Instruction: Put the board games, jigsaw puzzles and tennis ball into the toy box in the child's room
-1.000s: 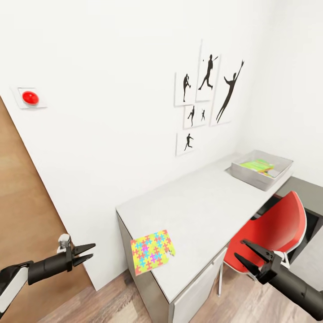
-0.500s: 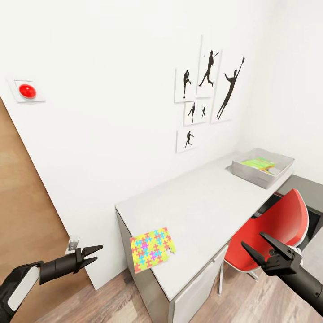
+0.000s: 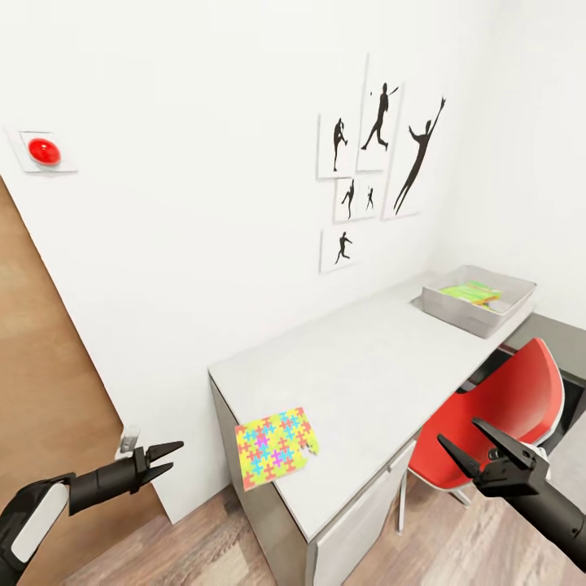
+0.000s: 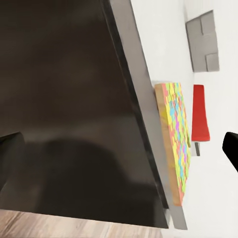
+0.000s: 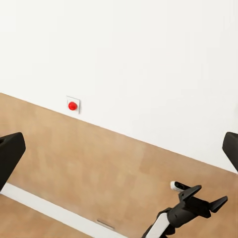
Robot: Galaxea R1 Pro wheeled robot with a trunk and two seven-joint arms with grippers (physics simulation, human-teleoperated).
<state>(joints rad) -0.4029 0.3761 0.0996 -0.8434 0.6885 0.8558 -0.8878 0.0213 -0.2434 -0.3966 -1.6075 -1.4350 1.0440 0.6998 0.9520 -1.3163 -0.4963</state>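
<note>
Both jaws are spread and empty: the left gripper (image 3: 167,458) hangs short of the table's (image 3: 382,366) near corner, the right gripper (image 3: 480,446) before the red chair (image 3: 505,407). One jigsaw puzzle (image 3: 275,445) lies at that corner, far from the toy box (image 3: 478,298) at the table's other end. Judging by this, pickup comes next: reach, pinch its overhanging edge.

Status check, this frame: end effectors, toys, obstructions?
Both end effectors, left and right, open, empty. Puzzle overhanging table corner; box far end. Chair beside right arm.
</note>
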